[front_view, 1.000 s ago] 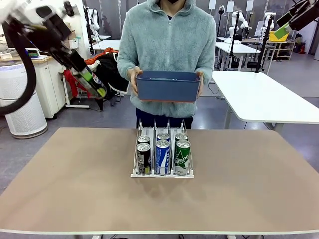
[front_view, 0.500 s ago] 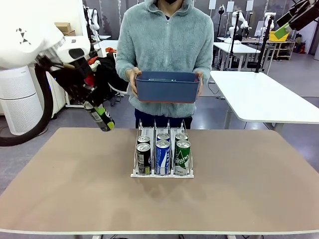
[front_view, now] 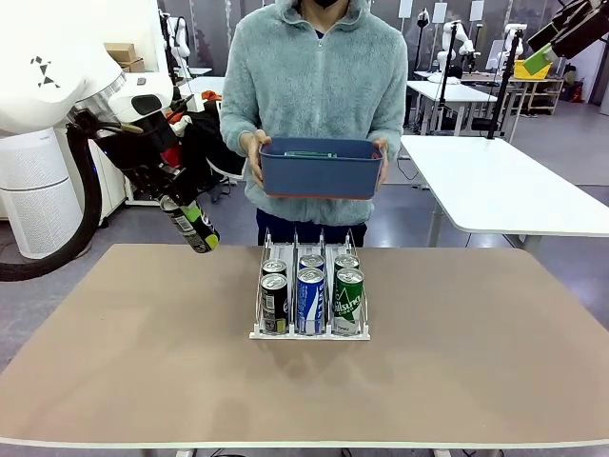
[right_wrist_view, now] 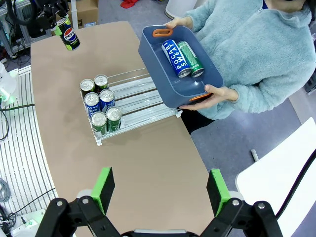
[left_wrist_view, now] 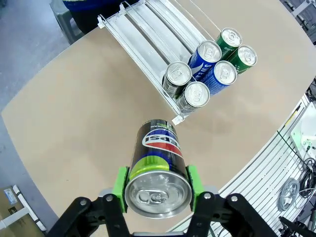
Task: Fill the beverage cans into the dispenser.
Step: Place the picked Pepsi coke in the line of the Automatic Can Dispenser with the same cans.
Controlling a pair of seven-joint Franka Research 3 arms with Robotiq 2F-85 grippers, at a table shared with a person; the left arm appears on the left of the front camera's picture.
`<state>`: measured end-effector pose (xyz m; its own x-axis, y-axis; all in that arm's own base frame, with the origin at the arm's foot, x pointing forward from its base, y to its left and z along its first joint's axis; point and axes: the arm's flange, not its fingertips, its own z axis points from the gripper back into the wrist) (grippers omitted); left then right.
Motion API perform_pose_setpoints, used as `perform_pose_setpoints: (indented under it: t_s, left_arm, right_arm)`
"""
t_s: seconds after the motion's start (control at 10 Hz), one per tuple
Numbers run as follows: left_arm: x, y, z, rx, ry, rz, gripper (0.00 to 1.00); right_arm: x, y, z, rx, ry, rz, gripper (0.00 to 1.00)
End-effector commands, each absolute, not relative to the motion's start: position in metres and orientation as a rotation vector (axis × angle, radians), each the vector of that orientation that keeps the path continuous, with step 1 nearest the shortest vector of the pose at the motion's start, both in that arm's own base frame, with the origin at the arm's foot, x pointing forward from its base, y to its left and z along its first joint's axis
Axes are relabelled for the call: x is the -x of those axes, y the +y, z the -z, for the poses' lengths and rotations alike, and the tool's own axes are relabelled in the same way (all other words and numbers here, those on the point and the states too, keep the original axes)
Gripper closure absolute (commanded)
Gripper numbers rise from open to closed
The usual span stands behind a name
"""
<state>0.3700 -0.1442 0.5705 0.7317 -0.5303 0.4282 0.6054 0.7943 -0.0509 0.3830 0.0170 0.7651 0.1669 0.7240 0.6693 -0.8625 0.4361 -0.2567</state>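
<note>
My left gripper (front_view: 190, 221) is shut on a black beverage can (front_view: 197, 228), held tilted above the table's far left, left of the dispenser (front_view: 309, 328). In the left wrist view this can (left_wrist_view: 158, 163) sits between the green pads (left_wrist_view: 121, 181), silver top toward the camera. The white dispenser (left_wrist_view: 143, 34) holds several cans (left_wrist_view: 196, 94) at its front: black, blue-and-white and green in pairs. My right gripper (right_wrist_view: 160, 190) hangs open and high above the table, holding nothing.
A person at the far side holds a dark blue bin (front_view: 321, 171) above the dispenser's back end. That bin (right_wrist_view: 153, 47) contains a blue-and-white can (right_wrist_view: 174, 57) and a green can (right_wrist_view: 190, 58). Bare table lies on both sides of the dispenser.
My left arm has swung down and to the right with the black can, from high at the left to just above the table's far left. In the last half second it barely moved.
</note>
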Motion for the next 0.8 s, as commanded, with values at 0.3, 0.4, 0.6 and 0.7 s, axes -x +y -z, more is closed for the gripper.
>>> perform_pose_setpoints:
  t_s: [0.3,0.4,0.6,0.7]
  left_arm:
    - [-0.357,-0.202,-0.555,0.052,-0.458,0.439,0.42]
    - [-0.348,-0.208,-0.544,0.056,-0.456,0.418,0.42]
    - [-0.335,-0.224,-0.520,0.061,-0.471,0.419,0.42]
    - [-0.334,-0.229,-0.506,0.098,-0.449,0.427,0.42]
  right_arm:
    - [-0.383,0.017,-0.764,-0.196,-0.820,-1.142,0.00]
    - [-0.383,0.017,-0.764,-0.196,-0.820,-1.142,0.00]
    - [-0.383,0.017,-0.764,-0.196,-0.820,-1.142,0.00]
    - [-0.383,0.017,-0.764,-0.196,-0.820,-1.142,0.00]
